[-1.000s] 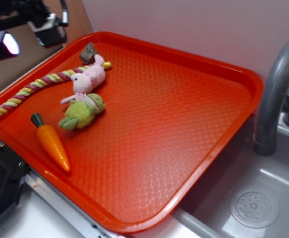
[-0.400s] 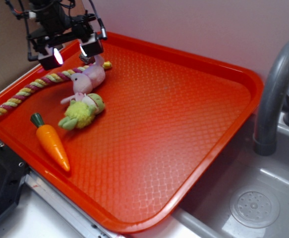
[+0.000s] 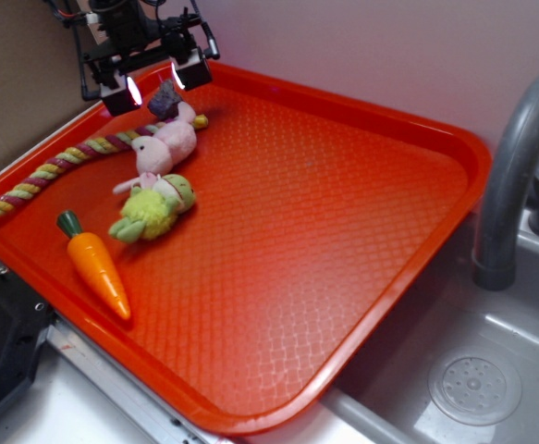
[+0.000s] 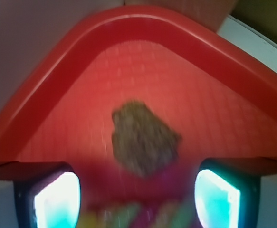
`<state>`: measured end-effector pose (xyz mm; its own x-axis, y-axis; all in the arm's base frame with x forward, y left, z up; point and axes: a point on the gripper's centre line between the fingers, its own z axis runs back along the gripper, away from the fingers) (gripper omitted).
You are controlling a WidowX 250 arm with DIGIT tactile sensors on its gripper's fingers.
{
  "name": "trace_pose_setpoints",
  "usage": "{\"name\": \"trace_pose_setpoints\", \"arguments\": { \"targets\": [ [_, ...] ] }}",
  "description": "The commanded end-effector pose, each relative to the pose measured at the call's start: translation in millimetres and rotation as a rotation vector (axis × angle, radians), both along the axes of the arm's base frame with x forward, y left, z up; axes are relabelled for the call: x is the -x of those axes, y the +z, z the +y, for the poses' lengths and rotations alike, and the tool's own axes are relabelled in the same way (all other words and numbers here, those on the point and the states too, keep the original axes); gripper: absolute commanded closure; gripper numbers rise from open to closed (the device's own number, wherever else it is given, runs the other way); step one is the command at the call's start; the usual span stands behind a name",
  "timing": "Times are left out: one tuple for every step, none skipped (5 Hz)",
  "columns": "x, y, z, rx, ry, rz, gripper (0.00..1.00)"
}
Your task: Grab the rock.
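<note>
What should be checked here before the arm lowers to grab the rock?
1. Target in view: ok. The rock sits in the far corner of the orange tray.
2. Jaws state: ok. The gripper is open; the wrist view shows a lit fingertip on each side of the rock.
3. Centring: ok. The rock lies roughly midway between the fingertips.
4. Height: not ok. The gripper appears to hover above the rock, not around it.
5. Clutter: not ok. The pink plush bunny and the rope toy lie right beside the rock.
6. Tray rim clearance: cannot tell.
</note>
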<state>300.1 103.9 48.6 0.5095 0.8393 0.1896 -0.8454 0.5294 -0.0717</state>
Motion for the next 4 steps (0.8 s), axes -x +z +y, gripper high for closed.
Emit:
{"name": "trace_pose_setpoints", "arguments": {
  "targets": [
    [-16.6, -7.2, 28.3, -0.028, 0.023, 0.017, 0.0],
    [-15.2, -14.4, 20.5, -0.023, -0.008, 0.043, 0.0],
    [-10.9, -13.2, 10.5, -0.019, -0.035, 0.042, 0.0],
    [-8.2, -11.2, 10.7, -0.032, -0.035, 0.039, 1.0]
  ]
}}
